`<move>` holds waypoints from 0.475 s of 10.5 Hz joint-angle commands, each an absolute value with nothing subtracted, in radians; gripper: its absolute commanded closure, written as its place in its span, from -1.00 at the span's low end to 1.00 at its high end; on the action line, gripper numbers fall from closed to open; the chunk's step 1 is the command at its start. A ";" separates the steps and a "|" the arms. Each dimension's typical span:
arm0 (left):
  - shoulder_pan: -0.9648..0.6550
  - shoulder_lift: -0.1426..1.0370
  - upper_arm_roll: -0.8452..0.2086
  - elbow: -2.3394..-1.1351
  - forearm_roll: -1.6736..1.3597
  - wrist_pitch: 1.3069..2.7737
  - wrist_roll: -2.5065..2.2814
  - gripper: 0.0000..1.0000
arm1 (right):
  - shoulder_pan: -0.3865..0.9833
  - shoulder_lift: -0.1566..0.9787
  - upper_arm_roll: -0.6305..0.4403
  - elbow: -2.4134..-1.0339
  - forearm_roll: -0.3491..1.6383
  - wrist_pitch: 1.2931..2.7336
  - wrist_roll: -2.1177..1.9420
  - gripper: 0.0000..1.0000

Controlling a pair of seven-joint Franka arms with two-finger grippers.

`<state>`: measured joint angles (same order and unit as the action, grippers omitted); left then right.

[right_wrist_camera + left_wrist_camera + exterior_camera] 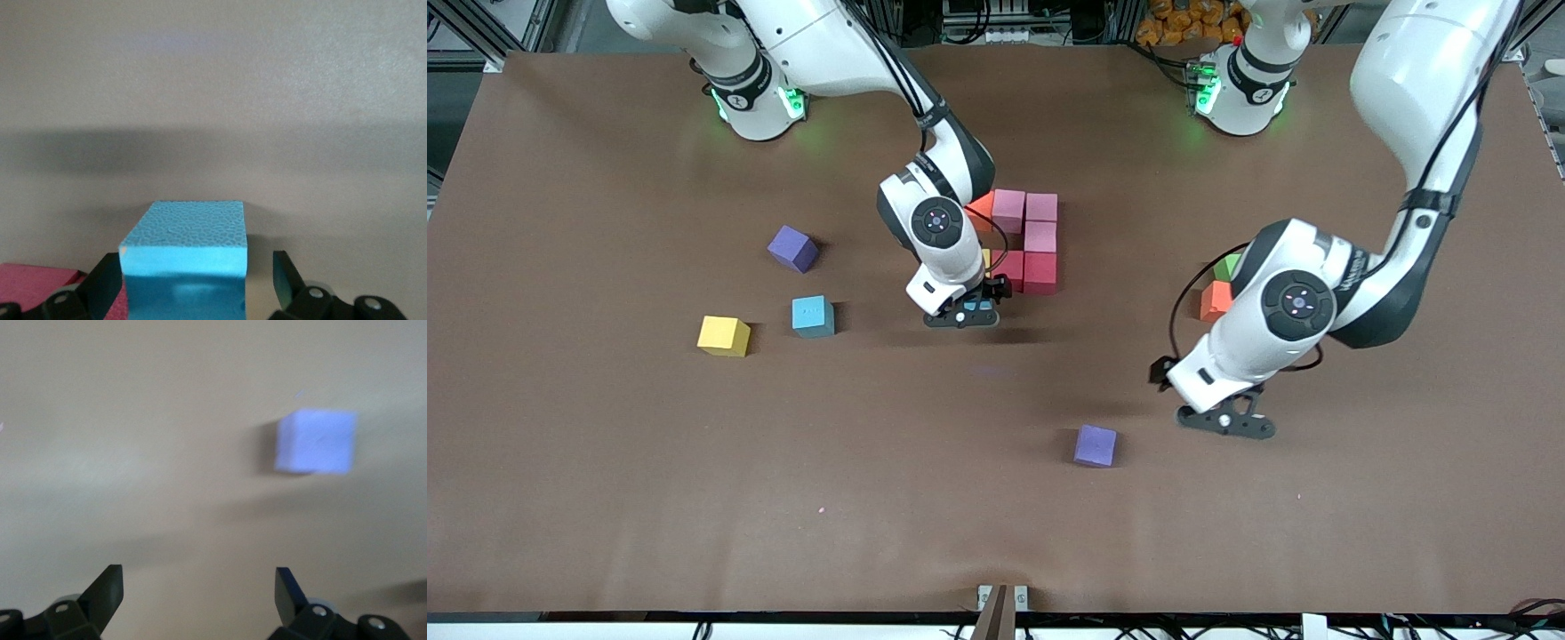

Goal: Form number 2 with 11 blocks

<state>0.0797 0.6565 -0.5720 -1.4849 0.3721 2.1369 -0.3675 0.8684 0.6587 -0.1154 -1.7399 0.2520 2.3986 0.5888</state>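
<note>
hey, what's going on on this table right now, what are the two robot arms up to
They are laying foam cubes into a figure. The right gripper stands open around a blue foam cube beside the pink and red cube cluster. The left gripper, open and empty, hovers near a loose purple foam cube. Yellow, blue and purple cubes lie loose.

The brown table (pixel 605 498) carries loose cubes: a purple cube (pixel 1095 445) near the left gripper (pixel 1224 423), others beside the right gripper (pixel 963 316).
</note>
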 commanded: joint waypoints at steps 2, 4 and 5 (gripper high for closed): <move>-0.035 0.787 -0.501 -1.349 0.377 2.290 -0.325 -1.00 | 0.855 0.609 -0.127 -1.697 0.241 2.300 0.609 -1.00; -0.089 0.866 -0.463 -1.295 0.376 2.391 -0.286 -1.00 | 0.833 0.592 -0.146 -1.660 0.239 2.223 0.586 -1.00; -0.098 0.893 -0.450 -1.292 0.374 2.440 -0.266 -1.00 | 0.818 0.575 -0.156 -1.666 0.239 2.206 0.519 -1.00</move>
<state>-0.0748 0.8290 -0.4704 -1.3543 0.3721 2.3887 -0.3121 0.8451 0.6060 -0.1510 -1.6610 0.2508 2.2426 0.5700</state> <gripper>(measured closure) 0.000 0.000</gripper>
